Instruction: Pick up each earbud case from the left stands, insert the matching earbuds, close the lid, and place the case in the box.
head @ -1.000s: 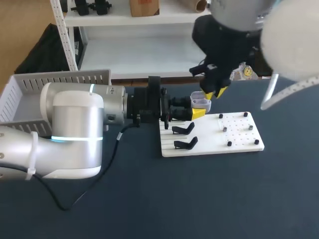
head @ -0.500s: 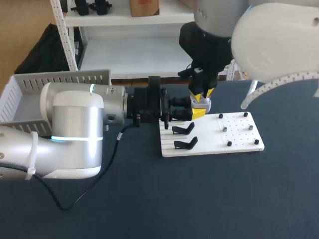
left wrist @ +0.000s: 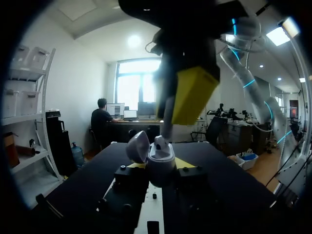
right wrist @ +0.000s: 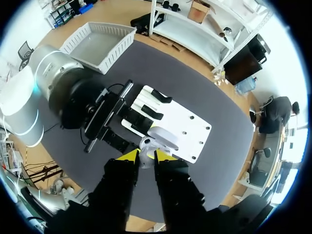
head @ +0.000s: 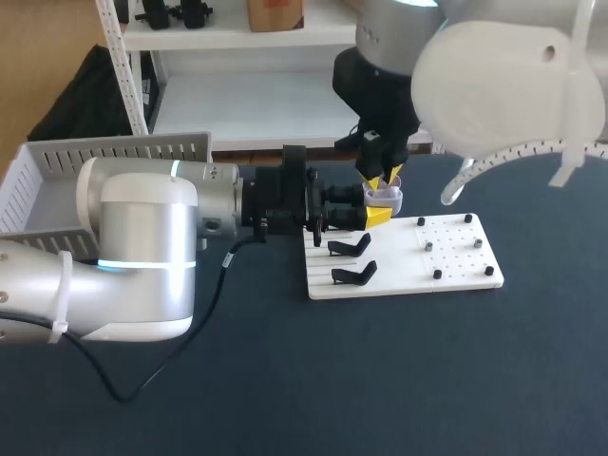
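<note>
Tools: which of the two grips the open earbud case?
The left tool, reaching in level from the side, grips the case; the right tool hangs above it.

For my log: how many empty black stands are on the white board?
2: one stand at the white board's left middle, one near its front edge; others may be hidden.

Watching dark blue desk [head: 285, 399]; white shelf unit [head: 237, 95] at far side, tan floor [head: 47, 57] far left; bright window [left wrist: 131, 90], ceiling light [left wrist: 134, 40] beyond.
</note>
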Robot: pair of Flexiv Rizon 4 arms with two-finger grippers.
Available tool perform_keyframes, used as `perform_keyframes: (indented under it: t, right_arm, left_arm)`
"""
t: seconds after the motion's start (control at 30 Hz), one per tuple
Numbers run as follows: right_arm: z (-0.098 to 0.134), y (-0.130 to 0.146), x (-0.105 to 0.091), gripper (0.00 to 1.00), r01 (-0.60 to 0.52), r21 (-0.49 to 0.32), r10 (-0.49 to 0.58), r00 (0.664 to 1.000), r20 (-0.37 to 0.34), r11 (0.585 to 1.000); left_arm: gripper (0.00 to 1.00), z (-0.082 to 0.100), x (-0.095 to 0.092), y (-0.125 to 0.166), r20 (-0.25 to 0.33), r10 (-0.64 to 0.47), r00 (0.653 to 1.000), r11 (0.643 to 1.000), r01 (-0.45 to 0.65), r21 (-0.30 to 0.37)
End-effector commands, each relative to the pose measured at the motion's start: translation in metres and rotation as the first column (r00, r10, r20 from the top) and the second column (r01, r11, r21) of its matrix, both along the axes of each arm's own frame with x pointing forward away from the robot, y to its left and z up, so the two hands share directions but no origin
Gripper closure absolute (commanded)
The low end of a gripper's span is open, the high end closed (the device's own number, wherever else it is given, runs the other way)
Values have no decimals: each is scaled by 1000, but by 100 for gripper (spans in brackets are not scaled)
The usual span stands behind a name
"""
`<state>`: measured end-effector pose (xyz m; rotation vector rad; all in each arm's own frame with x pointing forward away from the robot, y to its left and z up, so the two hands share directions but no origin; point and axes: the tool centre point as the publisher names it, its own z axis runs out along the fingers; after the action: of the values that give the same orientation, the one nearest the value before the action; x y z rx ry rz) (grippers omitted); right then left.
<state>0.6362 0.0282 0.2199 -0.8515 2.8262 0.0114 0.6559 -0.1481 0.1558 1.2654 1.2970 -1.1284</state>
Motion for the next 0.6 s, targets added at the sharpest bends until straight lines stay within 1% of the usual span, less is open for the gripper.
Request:
perform_keyframes:
  t: [0.03, 0.23, 0.6]
  right_arm:
    - [-4, 0, 2, 100, 0, -6, 0, 1000, -4, 1000]
    - [-9, 1, 1, 100, -10, -14, 10, 1000, -19, 1000]
    - [-15, -1, 7, 100, 1, -18, -1, 1000, -15, 1000]
  left_arm:
    - [100, -1, 0, 0, 2, 3, 1000, 1000, -3, -3]
    - [100, -1, 0, 0, 2, 3, 1000, 1000, -3, -3]
    - [100, -1, 0, 0, 2, 3, 1000, 1000, -3, -3]
